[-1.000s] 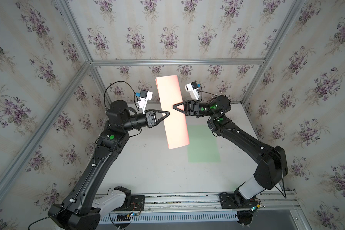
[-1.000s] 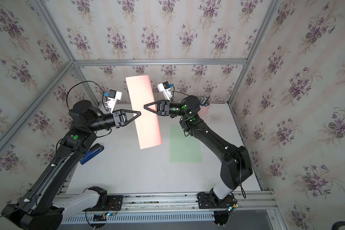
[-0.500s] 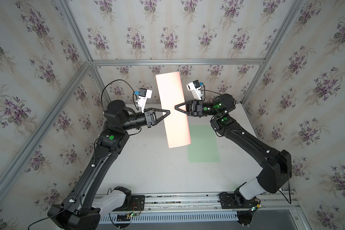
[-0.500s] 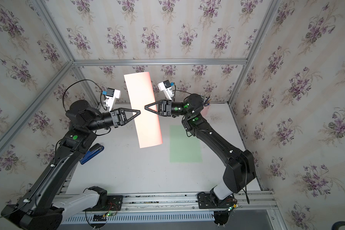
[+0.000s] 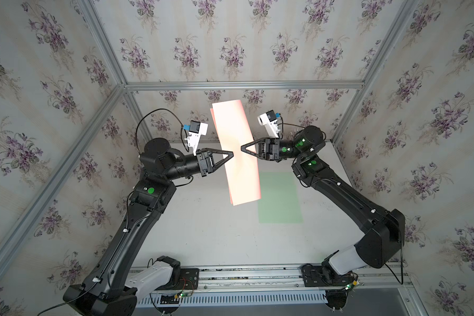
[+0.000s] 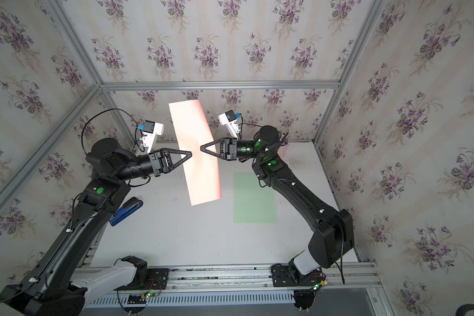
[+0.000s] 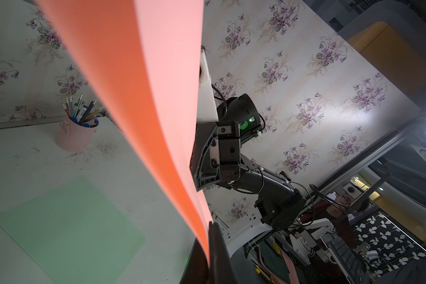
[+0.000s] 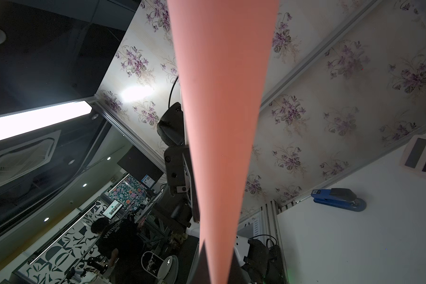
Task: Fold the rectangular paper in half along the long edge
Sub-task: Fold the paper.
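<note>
Paper up in the air: the salmon-pink rectangular paper (image 5: 238, 175) hangs well clear of the white tabletop (image 5: 203, 232), tilted and gently bowed along its length. The left gripper (image 5: 231, 154) comes in from one long side and is clamped tight on it, and the left wrist view shows the sheet running right down between the closed black fingers (image 7: 217, 246). The right gripper (image 5: 243, 149) reaches in from the opposite long side, jaws pinched closed on the sheet too, the two tips nearly meeting at mid-length. It could be two layers at the lower corner, but that's hard to call from here. A pale green rectangular mat (image 5: 279, 197) lies flat on the table below, toward the right arm. A blue stapler (image 6: 126, 208) sits beside the left arm, and a pink cup of pens (image 7: 75, 135) stands near the back wall.
</note>
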Robot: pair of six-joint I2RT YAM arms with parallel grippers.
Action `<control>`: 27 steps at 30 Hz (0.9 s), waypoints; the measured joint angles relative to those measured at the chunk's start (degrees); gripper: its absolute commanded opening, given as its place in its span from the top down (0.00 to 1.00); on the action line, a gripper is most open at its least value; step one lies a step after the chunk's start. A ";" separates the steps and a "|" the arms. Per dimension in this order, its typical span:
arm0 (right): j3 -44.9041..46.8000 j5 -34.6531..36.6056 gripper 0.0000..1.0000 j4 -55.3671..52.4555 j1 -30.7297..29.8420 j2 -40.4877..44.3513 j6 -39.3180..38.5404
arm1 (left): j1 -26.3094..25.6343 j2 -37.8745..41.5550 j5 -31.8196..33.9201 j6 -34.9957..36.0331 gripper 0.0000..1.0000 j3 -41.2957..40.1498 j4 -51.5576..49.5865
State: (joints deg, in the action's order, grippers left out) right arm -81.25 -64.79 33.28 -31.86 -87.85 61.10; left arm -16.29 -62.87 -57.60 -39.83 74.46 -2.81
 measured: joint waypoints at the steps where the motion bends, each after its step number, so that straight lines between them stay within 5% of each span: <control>1: -0.04 -0.09 1.00 -0.09 0.04 0.11 -0.04 | 0.00 0.00 0.00 0.00 1.00 0.00 0.00; 14: 0.83 -0.61 1.00 2.43 0.09 1.92 1.27 | 0.00 0.02 0.09 1.29 1.00 0.22 -0.59; 19: 0.76 -0.59 0.67 2.34 0.09 1.97 0.68 | 0.00 0.00 0.20 1.31 1.00 0.79 -0.98; 20: 0.76 -0.57 0.66 2.40 0.09 1.97 0.28 | 0.00 0.00 0.20 1.31 1.00 0.90 -1.05; 24: 0.57 -0.52 0.96 1.22 0.00 1.97 -1.09 | 0.02 0.00 0.15 1.31 1.00 1.03 -1.22; 27: 0.48 -0.42 1.00 0.26 -0.02 1.97 -1.42 | 0.02 0.00 -0.04 1.31 1.00 1.03 -1.27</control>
State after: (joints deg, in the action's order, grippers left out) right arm -80.77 -65.21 33.54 -31.88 -85.89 59.68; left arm -16.27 -62.87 -57.65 -38.52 75.48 -4.08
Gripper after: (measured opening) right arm 0.051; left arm 0.053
